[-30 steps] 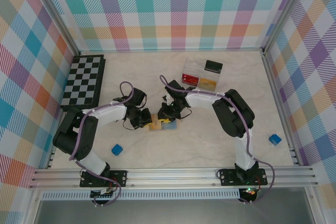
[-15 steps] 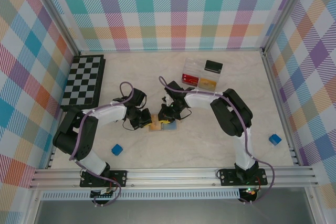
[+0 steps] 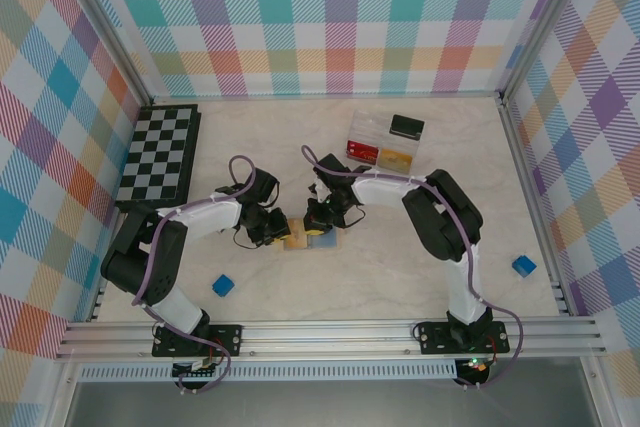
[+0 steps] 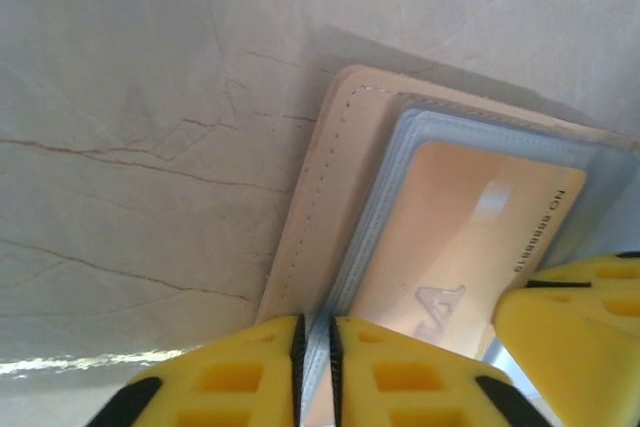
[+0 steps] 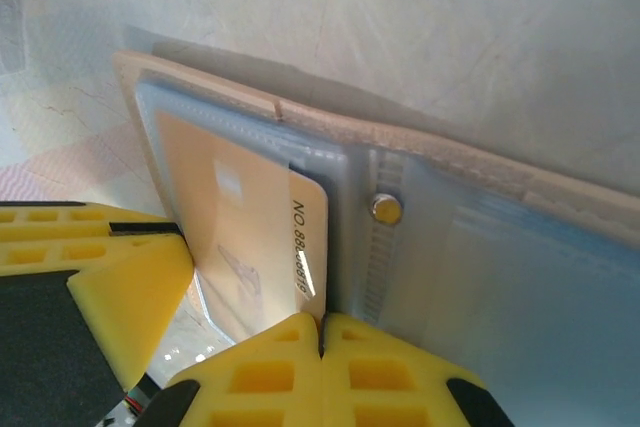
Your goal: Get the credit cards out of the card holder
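Tan card holder lies open mid-table, between both grippers.
Left gripper is slightly open astride the blue lining edge. Right gripper pinches a corner of the one visible orange credit card, partly pocketed; its numbered edge faces the fold, so extraction likely runs along the holder's long axis, away from the left gripper.
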Available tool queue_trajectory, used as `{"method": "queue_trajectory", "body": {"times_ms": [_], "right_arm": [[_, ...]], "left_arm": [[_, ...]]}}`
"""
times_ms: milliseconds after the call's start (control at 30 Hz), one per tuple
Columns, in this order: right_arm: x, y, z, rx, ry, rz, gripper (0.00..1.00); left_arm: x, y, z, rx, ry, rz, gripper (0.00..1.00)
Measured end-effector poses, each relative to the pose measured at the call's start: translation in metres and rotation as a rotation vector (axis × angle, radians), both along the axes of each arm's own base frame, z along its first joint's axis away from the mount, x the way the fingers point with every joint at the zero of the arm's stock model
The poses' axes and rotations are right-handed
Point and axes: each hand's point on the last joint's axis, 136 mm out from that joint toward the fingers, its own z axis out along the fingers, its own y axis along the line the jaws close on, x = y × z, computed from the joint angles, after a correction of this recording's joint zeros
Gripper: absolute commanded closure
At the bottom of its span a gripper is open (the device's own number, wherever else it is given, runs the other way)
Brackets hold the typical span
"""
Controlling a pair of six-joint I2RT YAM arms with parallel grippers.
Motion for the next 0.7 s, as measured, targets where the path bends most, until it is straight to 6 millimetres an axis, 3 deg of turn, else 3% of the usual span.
{"method": "queue_trajectory", "body": {"times_ms": [267,433,700], "right_arm": [[-0.001,-0.018,0.014,-0.079,-0.062,0.009,0.98],[-0.001,-0.024,0.011,-0.113,-0.069,0.011,0.97],[-0.001,-0.024,0.011,-0.113,-0.07,0.011,0.98]], "left_arm": [[0.002,-0.001,0.007,0.01,-0.007,-0.041,0.76],[0.012,-0.012,0.023,-0.035,-0.046,-0.073,0.8],[0.012,-0.028,0.033,-0.109,-0.061,-0.106,0.89]]}}
